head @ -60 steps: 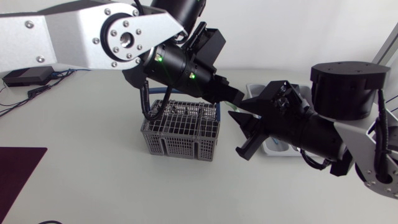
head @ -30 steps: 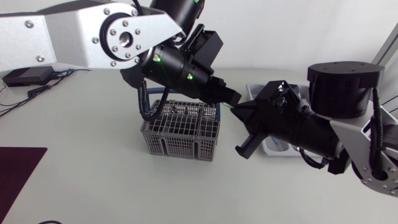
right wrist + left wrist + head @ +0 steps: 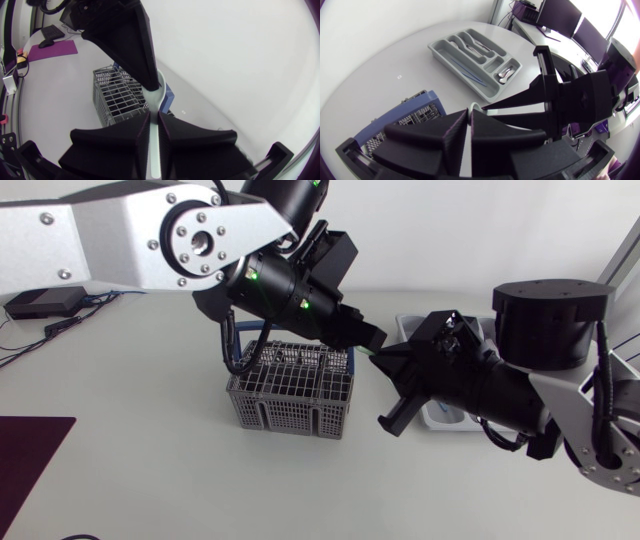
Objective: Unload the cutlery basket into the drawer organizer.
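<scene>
Tools first: what am I holding?

My right tool [image 3: 154, 115] is clamped on the handle of the pale spoon [image 3: 158, 89]. My left tool [image 3: 469, 115] is pinched shut on its bowl end, so the two meet tip to tip.

Where is that spoon?

In the air just beside the cutlery basket [image 3: 290, 392], between it and the drawer organizer [image 3: 489, 90]. Both of those stand on the tabletop [image 3: 150, 470].

Any change from a second ago?

My right tool has hardly moved and neither has the left. Over the last half second I see almost no shift.
</scene>
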{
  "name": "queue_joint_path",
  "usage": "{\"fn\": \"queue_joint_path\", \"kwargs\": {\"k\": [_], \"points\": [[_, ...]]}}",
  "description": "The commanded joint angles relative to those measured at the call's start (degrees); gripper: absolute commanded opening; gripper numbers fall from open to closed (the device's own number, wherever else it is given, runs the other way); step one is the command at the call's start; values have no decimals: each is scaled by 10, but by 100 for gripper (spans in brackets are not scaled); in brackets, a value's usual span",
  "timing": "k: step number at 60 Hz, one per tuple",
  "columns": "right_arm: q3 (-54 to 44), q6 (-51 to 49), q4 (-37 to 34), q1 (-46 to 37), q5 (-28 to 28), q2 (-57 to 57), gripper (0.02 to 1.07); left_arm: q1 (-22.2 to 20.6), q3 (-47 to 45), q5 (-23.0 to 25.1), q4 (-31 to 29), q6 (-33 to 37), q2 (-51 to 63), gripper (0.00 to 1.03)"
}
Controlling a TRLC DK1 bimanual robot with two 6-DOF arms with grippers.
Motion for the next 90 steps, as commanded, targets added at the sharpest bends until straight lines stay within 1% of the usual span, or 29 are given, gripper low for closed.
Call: {"fn": "queue_joint_path", "kwargs": {"k": [1,7,10,13,33,41,45,47,51,55,60,65,66,70,72,74,80,90], "points": [[4,-7,-6,7,-15,3,8,2,26,16,8,-16,-7,34],[3,-7,-9,8,-18,2,8,5,26,16,8,-15,-9,49],[3,-7,-12,7,-22,1,8,7,26,16,8,-15,-9,50],[2,-7,-13,8,-23,1,8,7,25,16,8,-14,-11,56],[-10,-7,-18,6,-25,-10,8,17,13,16,7,-8,-16,56],[-21,-7,-37,-6,-45,-35,8,29,9,17,-1,1,-22,56],[-25,-8,-62,-18,-62,-54,8,36,9,24,-11,14,-23,57],[-26,-12,-79,-25,-74,-64,9,36,11,24,-22,23,-22,60],[-26,-22,-110,-43,-104,-76,15,40,8,24,-33,36,-20,63],[-25,-44,-154,-69,-143,-82,20,43,7,24,-51,58,-16,69],[-24,-74,-201,-99,-191,-84,25,43,2,24,-69,79,-12,75],[-22,-120,-264,-118,-224,-85,35,44,-4,24,-81,96,-9,81],[-22,-133,-281,-121,-231,-87,38,44,-6,24,-84,101,-8,82],[-23,-162,-316,-127,-242,-89,41,44,-11,24,-88,110,-8,84],[-22,-188,-350,-127,-251,-88,47,44,-13,24,-95,121,-6,86],[-24,-208,-374,-125,-252,-88,50,44,-14,24,-98,126,-6,88],[-33,-259,-432,-113,-255,-83,59,45,-21,24,-105,142,-6,90],[-58,-312,-500,-78,-250,-69,63,47,-35,24,-106,151,-5,90]]}}
